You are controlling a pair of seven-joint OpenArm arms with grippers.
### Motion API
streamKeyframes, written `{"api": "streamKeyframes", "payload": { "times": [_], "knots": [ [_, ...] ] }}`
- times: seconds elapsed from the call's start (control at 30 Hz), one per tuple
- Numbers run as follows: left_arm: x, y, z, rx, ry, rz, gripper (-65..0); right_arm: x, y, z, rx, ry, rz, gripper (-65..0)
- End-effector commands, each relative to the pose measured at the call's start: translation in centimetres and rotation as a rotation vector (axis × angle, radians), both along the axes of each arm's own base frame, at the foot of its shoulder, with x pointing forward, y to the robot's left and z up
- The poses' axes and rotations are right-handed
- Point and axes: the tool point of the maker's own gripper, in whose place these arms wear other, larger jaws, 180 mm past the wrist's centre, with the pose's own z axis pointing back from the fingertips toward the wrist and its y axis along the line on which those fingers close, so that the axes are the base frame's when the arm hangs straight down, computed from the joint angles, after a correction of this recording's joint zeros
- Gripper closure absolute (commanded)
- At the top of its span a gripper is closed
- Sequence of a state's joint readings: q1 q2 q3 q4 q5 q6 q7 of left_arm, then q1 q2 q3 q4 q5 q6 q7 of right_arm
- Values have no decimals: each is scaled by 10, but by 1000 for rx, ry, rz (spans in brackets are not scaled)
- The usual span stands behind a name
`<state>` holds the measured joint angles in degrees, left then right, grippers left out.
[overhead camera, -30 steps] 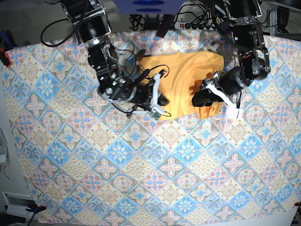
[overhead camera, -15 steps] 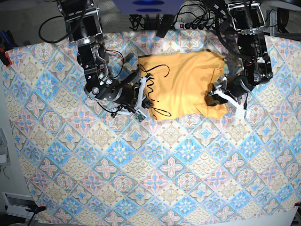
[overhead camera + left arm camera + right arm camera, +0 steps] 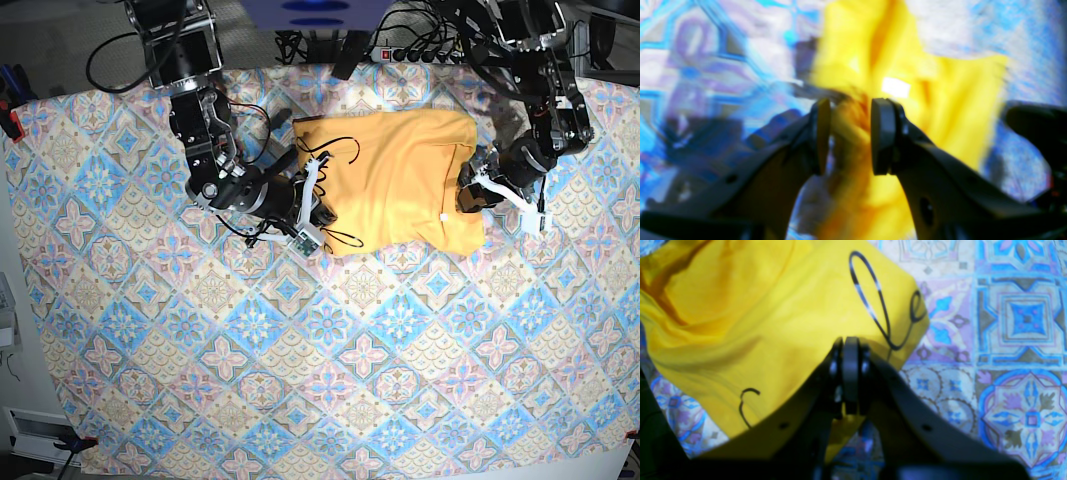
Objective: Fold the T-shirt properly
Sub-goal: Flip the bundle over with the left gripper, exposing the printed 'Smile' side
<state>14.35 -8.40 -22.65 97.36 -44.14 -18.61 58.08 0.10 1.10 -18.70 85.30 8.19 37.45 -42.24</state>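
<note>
Lying crumpled, yellow-orange T-shirt point(image 3: 400, 175)

Lettered T-shirt point(image 3: 780, 326) on tablecloth point(image 3: 1007, 340), fingers point(image 3: 850, 373) closed, seemingly empty

Blue-and-pink patterned tablecloth point(image 3: 330, 370) covering the whole table. Power strip point(image 3: 415, 55) and tangled black cables point(image 3: 300, 45) along the far edge; beyond, possibly grey floor.

Table draped in blue-and-pink patterned tablecloth point(image 3: 330, 370); lying on it, upper centre of the base frame, folded yellow-orange T-shirt point(image 3: 400, 175).
</note>
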Motion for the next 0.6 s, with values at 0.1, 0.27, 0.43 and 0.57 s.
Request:
{"api": "streamKeyframes", "payload": {
  "times": [0.1, 0.27, 0.43, 0.57],
  "knots": [
    [-6, -14, 41, -14, -114, -40, -204, 7, 20, 20, 38, -61, 58, -2],
    [-27, -35, 46, -99, -94, -86, -204, 18, 44, 37, 31, -125, 148, -2],
    [-44, -72, 32, -150, -15, -198, -203, 45, 44, 47, 10, -162, 156, -1],
    [-54, -99, 18, -169, 37, -268, -203, 65, 41, 41, -8, -148, 149, -2]
  ]
}}
